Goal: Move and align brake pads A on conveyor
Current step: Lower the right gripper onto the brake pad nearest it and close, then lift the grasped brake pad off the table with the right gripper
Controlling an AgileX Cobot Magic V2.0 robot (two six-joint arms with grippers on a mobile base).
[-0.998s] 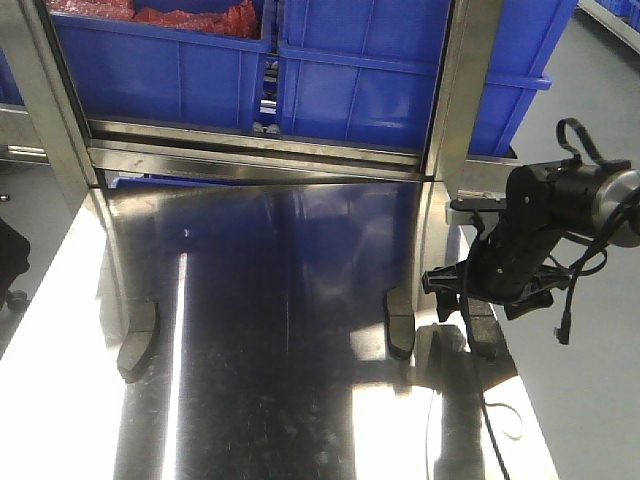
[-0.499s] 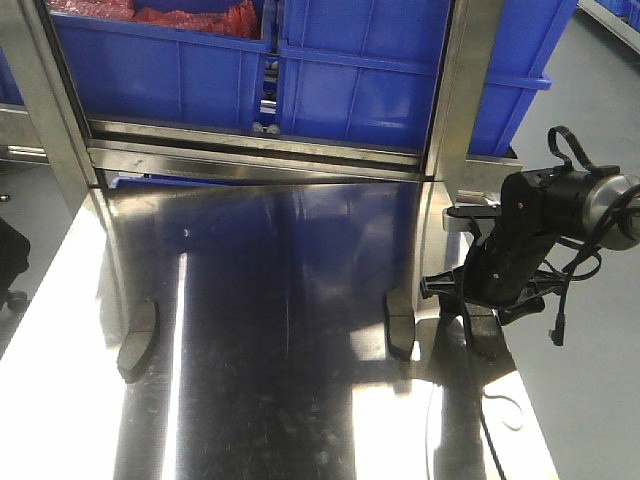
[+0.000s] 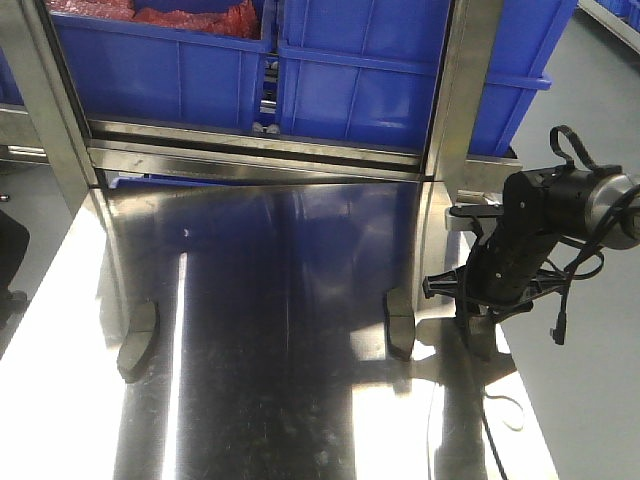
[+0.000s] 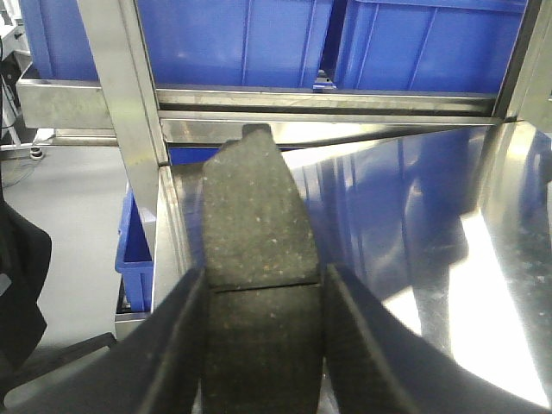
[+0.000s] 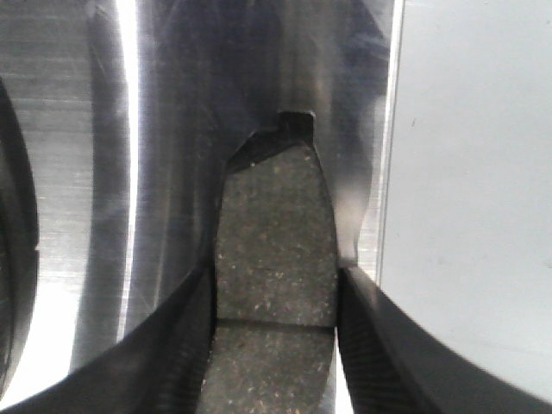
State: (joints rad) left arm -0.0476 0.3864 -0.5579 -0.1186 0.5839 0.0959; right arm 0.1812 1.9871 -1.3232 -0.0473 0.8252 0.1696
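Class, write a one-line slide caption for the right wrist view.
Right gripper clasps a grooved brake pad at the steel table's edge, grey floor beside it.

Blue bins (image 3: 370, 90), shiny steel table (image 3: 280, 380), grey floor (image 3: 590, 400)

Right end effector (image 3: 476, 322): stayed about in place over the last second, and the wrist above it has kept about the same tilt. Cable loop (image 3: 566, 142) on the wrist has shifted left. The pad (image 3: 482, 342) between its fingers now shows shorter and sits slightly further left. Dark shape (image 3: 8, 245) at the far left edge has drawn back.
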